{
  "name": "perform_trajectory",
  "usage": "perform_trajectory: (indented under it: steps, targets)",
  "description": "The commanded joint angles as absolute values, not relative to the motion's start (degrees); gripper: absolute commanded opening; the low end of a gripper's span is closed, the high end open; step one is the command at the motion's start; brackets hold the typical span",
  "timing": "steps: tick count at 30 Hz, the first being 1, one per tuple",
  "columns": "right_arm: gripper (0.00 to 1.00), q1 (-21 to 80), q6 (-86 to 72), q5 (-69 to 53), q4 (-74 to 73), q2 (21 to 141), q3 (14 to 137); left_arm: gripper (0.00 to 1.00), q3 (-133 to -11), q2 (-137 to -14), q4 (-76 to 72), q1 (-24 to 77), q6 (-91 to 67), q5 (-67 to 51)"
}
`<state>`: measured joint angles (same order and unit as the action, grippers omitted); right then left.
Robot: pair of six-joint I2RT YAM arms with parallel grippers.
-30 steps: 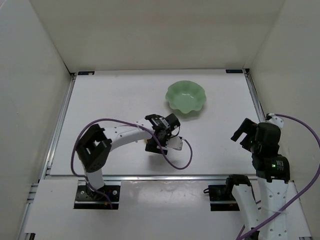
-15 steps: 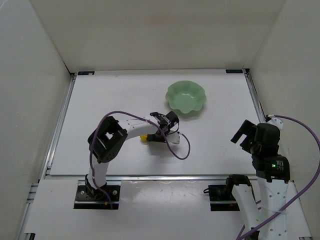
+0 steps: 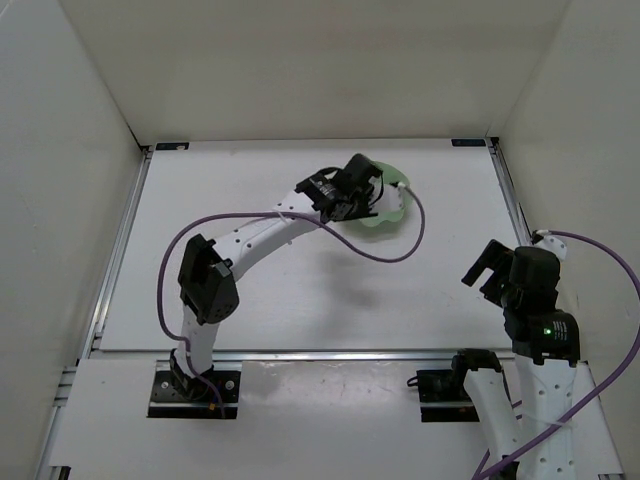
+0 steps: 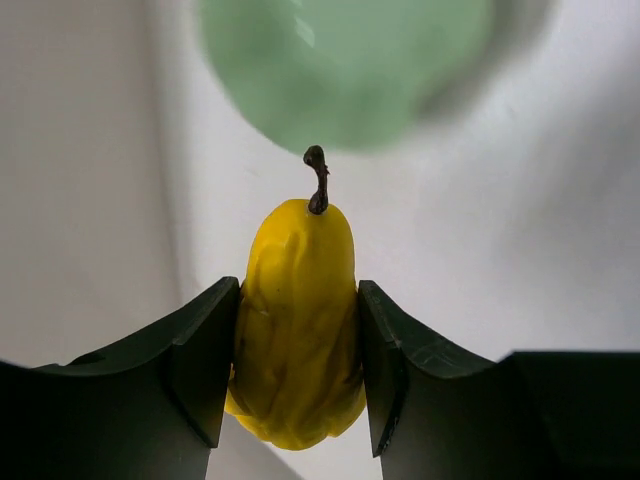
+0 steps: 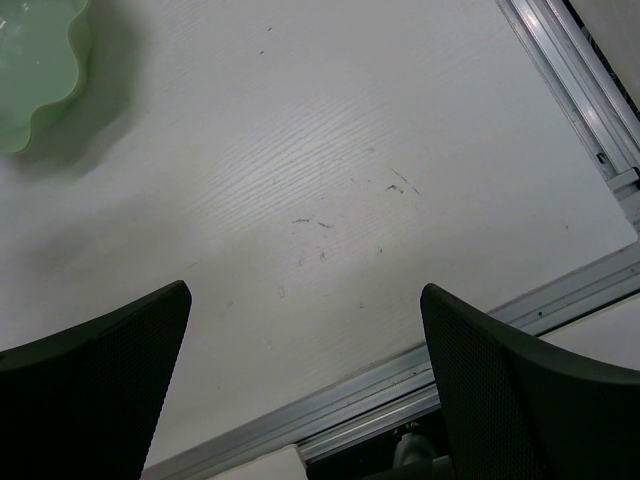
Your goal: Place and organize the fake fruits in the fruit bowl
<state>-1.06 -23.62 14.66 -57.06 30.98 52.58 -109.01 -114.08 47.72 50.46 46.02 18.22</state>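
**Left tool** (image 4: 298,300): jaws closed partway on the yellow pear (image 4: 298,350) — one finger pressed against each flank, stem pointing away from the wrist. The pear is held in the air, clear of the worktop (image 5: 300,150). In the top view the tool sits over the left part of the mint-green fruit bowl (image 4: 345,70).

**Right tool** (image 5: 305,292): jaws wide apart, holding nothing, suspended over the worktop at the right — well apart from the bowl.
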Motion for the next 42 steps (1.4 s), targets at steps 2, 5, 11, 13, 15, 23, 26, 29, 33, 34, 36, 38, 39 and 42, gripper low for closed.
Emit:
perform_trajectory:
  steps: [2, 5, 11, 13, 15, 23, 26, 29, 33, 34, 36, 38, 39, 42]
  targets:
    - [1.0, -1.1, -23.6, 15.2, -56.5, 31.3, 52.2, 0.11, -119.1, -121.4, 39.6, 49.5, 47.3, 17.1]
    - [1.0, -1.1, -22.3, 15.8, -56.5, 31.3, 52.2, 0.11, -132.3, -132.2, 38.4, 49.0, 47.8, 17.1]
    - [1.0, -1.1, -21.8, 16.4, -56.5, 32.4, 52.2, 0.13, -142.0, -141.9, 31.6, 49.0, 48.9, 16.0]
    - [1.0, -1.1, -21.8, 16.4, -56.5, 33.0, 52.7, 0.24, -141.3, -141.9, 30.1, 49.0, 48.9, 16.0]
    - [1.0, -1.1, -21.8, 15.9, -56.5, 33.0, 52.7, 0.66, -141.3, -141.9, 29.5, 49.0, 48.3, 16.0]
    - [1.0, -1.1, -21.8, 14.8, -56.5, 33.5, 52.2, 1.0, -139.1, -139.6, 29.0, 49.0, 45.5, 17.7]
    - [1.0, -1.1, -21.8, 14.2, -56.0, 33.5, 52.2, 1.0, -139.1, -138.2, 29.0, 48.4, 44.9, 19.7]
    - [1.0, -1.1, -21.8, 14.2, -56.0, 33.5, 52.2, 1.0, -141.0, -136.2, 29.0, 48.4, 44.3, 22.8]
    - [1.0, -1.1, -21.3, 12.9, -54.9, 32.9, 51.6, 1.0, -133.2, -127.1, 29.0, 47.1, 41.3, 27.9]
    - [1.0, -1.1, -21.3, 12.9, -54.9, 32.9, 51.6, 1.0, -130.4, -122.0, 29.0, 46.3, 40.4, 29.1]
    - [1.0, -1.1, -21.3, 12.3, -54.2, 32.3, 51.0, 1.0, -120.7, -116.6, 29.0, 42.7, 35.3, 33.5]
    - [1.0, -1.1, -21.3, 11.8, -53.2, 32.3, 49.8, 1.0, -112.5, -107.0, 29.0, 39.0, 30.3, 36.8]
    - [1.0, -1.1, -21.3, 11.8, -53.2, 32.3, 49.8, 1.0, -108.1, -103.4, 29.7, 36.8, 27.8, 36.8]
    - [1.0, -1.1, -21.8, 11.2, -50.8, 32.3, 48.5, 1.0, -94.3, -90.8, 36.4, 26.3, 21.4, 28.4]
